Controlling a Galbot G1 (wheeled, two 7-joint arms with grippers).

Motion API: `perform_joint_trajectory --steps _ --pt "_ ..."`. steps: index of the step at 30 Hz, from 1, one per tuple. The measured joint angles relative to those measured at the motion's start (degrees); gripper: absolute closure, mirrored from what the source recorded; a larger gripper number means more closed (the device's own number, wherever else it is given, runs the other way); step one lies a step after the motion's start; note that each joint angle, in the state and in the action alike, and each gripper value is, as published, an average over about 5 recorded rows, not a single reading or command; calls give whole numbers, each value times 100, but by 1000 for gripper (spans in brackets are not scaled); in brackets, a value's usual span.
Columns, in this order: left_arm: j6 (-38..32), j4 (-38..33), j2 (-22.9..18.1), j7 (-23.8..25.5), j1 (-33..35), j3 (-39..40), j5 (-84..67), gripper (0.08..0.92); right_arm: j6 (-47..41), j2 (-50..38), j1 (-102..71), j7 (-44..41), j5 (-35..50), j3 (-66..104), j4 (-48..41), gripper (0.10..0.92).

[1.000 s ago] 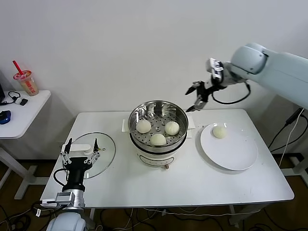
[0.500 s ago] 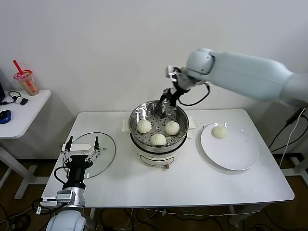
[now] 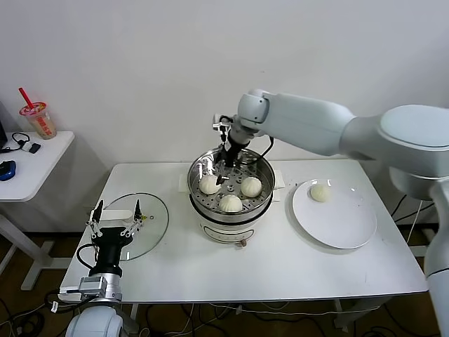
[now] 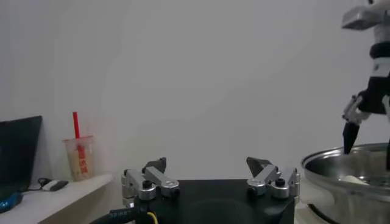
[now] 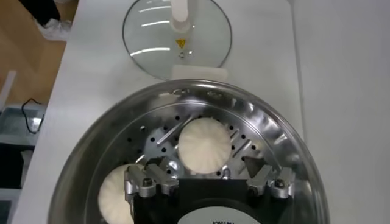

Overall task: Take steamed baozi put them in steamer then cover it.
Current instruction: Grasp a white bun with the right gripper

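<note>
The steamer [image 3: 261,163] stands mid-table with three steamed baozi on its perforated tray: back left [image 3: 209,184], back right [image 3: 250,186] and front [image 3: 230,203]. A further baozi [image 3: 320,192] lies on the white plate [image 3: 344,225]. My right gripper [image 3: 223,172] hangs open and empty inside the steamer's back rim, just above the back-left baozi [image 5: 204,145]. In the right wrist view that bun sits on the tray ahead of the gripper [image 5: 204,163], with another baozi [image 5: 113,192] beside it. My left gripper [image 3: 116,214] is parked open at the table's left, fingers up.
The glass lid [image 3: 151,228] with a white handle lies flat left of the steamer, under my left gripper. A side table at far left holds a drink cup [image 3: 40,121] and a mouse [image 3: 7,170]. The steamer's rim [image 4: 341,167] shows in the left wrist view.
My right arm has swung left from behind the plate, across the steamer's back, and dropped toward the back-left baozi, gripper still open. The left arm has barely moved.
</note>
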Motion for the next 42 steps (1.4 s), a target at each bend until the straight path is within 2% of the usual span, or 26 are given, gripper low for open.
perform_joint_trajectory --steps 13,38,42 --pt "-8 88 -2 14 -32 48 -40 177 71 447 -312 -62 -77 -48 -631 203" --pt "-16 109 4 14 -32 31 -46 177 98 571 -506 -109 -276 -57 -806 203" --pt "-16 110 0 13 -38 51 -44 177 102 585 -522 -111 -304 -32 -825 224"
